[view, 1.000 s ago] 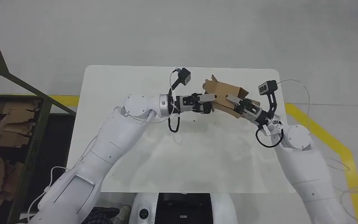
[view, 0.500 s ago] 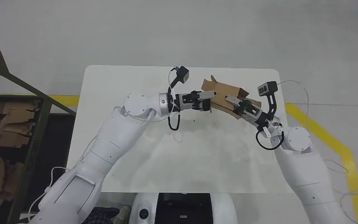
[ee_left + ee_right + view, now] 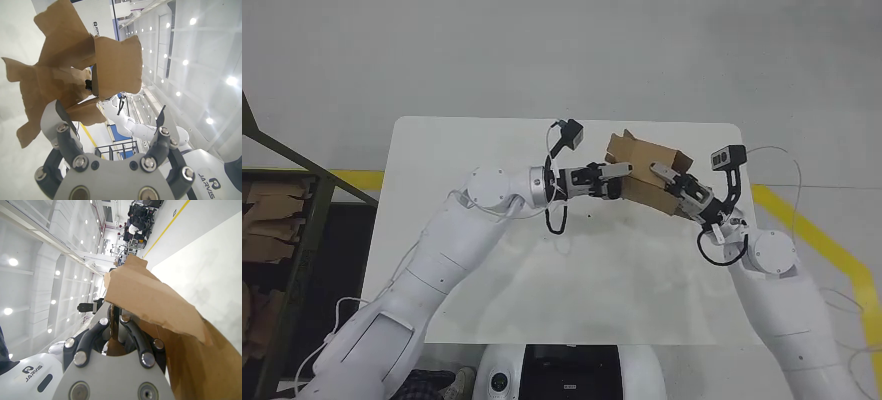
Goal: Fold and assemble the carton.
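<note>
Carton first: you'll find it over the right half of the tabletop, close to the far edge and short of the far right corner. It is brown cardboard, partly opened into a box shape, tilted, with its end flaps splayed loose. From the left wrist view the carton shows several ragged flaps spread in different directions, and you can look through the gap between them into its hollow inside. You cannot tell whether its lower edge touches the tabletop.

Your right gripper comes in from the right edge side and is clamped on the carton. In the right wrist view one cardboard wall passes between the two fingers of the right gripper, pinched there, while the carton extends away past them.

Your left gripper lies at the carton's left side, its arm stretched across the middle of the tabletop. Its fingers are spread wide and grasp nothing; in the left wrist view the left gripper has one finger overlapping a lower flap, and you cannot tell if it touches.

Beyond the tabletop's left edge, a yellow floor line runs past a rack holding more cardboard.
</note>
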You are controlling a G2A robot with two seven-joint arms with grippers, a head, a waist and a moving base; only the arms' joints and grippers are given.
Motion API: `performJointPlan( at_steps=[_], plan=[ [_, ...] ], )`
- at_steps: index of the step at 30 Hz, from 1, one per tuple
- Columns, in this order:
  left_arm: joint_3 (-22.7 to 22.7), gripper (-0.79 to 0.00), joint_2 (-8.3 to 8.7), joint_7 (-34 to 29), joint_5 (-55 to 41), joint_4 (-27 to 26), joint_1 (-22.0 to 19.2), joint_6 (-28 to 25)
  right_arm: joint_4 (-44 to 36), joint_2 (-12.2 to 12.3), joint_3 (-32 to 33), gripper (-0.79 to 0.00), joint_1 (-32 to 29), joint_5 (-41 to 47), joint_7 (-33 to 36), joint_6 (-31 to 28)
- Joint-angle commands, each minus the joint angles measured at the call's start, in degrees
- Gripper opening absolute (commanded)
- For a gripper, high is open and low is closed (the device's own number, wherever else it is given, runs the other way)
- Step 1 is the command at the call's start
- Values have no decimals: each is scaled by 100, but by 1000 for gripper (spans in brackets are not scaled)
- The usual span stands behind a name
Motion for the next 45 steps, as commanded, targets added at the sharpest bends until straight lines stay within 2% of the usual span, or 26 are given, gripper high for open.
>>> performJointPlan(
  at_steps=[1,26,35,45],
  plan=[
    [16,0,-11,-2,-3,11,-14,-6,-22,-7,1,-785,-17,-60,-109,3],
    [-2,0,-83,-23,-37,-2,-43,47,-43,-70,75,-785,-85,-1007,-947,-228],
    [86,0,-132,-95,-115,32,-59,55,-27,-94,99,-785,-83,-1019,-1041,-217],
    [285,0,-243,-139,-228,354,-229,48,-163,-115,117,-785,-150,-815,-919,-217]
  ],
)
